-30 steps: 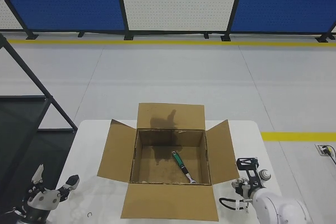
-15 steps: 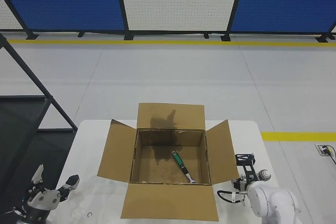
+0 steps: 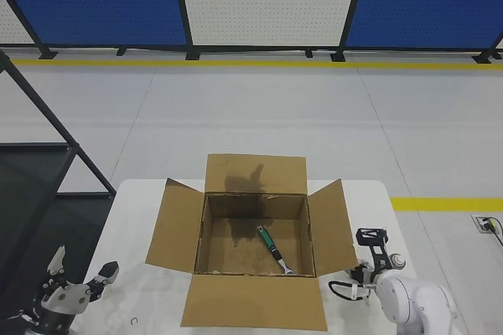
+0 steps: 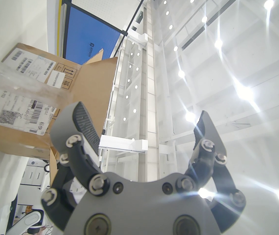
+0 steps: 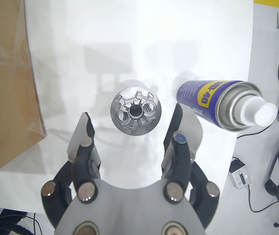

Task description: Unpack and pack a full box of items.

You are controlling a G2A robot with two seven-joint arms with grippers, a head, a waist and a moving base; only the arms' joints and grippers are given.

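On the bench, from above, an open box is holding a green-handled tool. At the left wrist, the left end effector is gaping wide, empty, near the box. At the right wrist, the right end effector is hanging open, empty, above a metal hub; a spray can, perhaps upright, is sitting beside it.

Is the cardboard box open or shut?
Open. All four flaps of the box are spread outward, and a green-handled tool lies on its floor.
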